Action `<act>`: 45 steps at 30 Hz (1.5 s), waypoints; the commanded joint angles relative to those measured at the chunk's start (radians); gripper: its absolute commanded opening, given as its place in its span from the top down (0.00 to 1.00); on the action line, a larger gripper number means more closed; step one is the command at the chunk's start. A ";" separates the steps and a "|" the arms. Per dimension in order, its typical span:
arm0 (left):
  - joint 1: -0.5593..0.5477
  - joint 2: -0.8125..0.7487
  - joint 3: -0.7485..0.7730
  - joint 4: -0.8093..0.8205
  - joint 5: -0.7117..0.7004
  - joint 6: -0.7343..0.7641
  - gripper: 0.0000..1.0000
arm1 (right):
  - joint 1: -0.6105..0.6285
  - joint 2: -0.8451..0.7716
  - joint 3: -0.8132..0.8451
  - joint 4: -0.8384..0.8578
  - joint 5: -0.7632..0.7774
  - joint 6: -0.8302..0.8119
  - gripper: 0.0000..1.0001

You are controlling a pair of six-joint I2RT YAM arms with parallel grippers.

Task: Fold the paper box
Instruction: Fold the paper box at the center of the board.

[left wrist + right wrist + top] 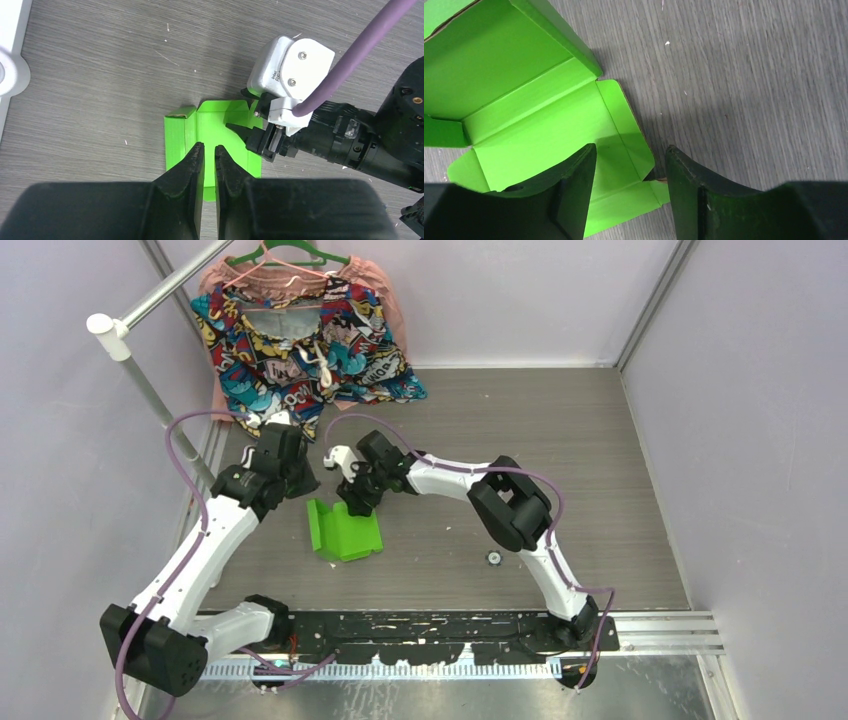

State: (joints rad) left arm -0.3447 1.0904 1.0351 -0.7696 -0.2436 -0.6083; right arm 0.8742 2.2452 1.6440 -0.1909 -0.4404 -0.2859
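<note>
Lying half-folded on grey wood-grain table [560, 440], between the arms: box [345, 533], lime thin card, one wall upright.
From left wrist: creased panels, flaps spread; left gripper [210, 147] matte black, nearly clenched, slim gap, grip unclear.
From right wrist: smooth green inside, rounded tabs; right gripper [630, 150] released, straddling a flap.
</note>
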 commanded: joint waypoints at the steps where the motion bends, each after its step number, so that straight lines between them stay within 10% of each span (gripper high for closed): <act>1: 0.008 -0.027 0.001 0.007 0.005 0.013 0.86 | 0.006 -0.010 0.027 0.095 0.015 -0.011 0.41; 22: 0.034 -0.024 0.009 0.001 0.015 0.030 0.87 | 0.007 0.073 0.123 0.042 -0.014 -0.031 0.37; 45: 0.048 -0.047 0.000 -0.002 0.027 0.035 0.87 | 0.041 -0.094 -0.108 -0.004 0.301 0.124 0.99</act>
State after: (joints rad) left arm -0.3054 1.0691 1.0294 -0.7788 -0.2241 -0.5922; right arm 0.9138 2.2375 1.6085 -0.1143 -0.2951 -0.2260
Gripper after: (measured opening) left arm 0.130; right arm 0.053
